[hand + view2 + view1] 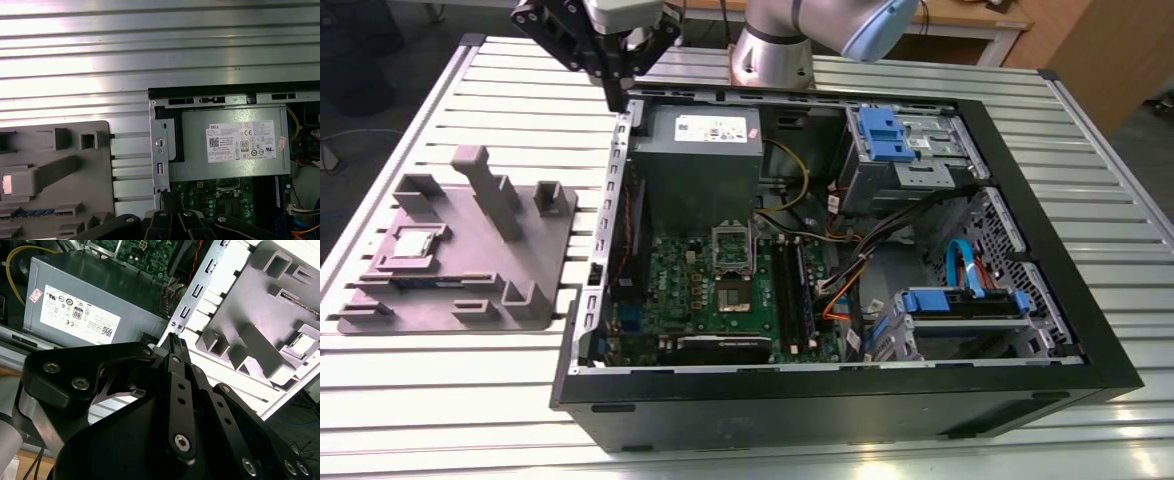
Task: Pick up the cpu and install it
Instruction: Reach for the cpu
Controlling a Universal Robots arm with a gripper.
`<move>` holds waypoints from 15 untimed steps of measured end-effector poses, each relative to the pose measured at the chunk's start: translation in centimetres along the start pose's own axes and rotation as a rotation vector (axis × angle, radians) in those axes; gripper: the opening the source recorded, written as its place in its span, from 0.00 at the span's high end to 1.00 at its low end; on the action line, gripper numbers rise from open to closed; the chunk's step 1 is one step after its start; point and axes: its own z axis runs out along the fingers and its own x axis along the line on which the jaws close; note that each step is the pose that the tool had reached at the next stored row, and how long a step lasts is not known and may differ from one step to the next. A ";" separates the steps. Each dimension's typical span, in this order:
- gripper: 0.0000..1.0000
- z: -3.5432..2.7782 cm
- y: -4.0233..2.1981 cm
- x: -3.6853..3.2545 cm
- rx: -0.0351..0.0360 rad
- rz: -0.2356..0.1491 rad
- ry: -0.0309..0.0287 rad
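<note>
Cpu not yet picked
My gripper point(616, 92) hovers pressed together, empty; cpu point(414, 241) lies at seven o'clock. I'd approach squarely.

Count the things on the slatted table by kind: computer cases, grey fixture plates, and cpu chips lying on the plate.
computer case: 1
grey fixture plate: 1
cpu: 1
Total: 3

We record one white printed label point(241, 142) on the upper face of the grey power supply point(195, 160), seen in the exterior view and both wrist views. It carries fine print and small round marks that we cannot make out with certainty. A small pink sticker point(281, 143) sits at the label's edge, also unreadable.
</note>
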 end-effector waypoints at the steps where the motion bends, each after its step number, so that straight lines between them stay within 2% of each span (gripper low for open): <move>1: 0.90 0.00 0.00 0.06 0.0000 0.000 0.0000; 15: 0.90 0.02 -0.05 0.68 0.0000 0.000 0.0000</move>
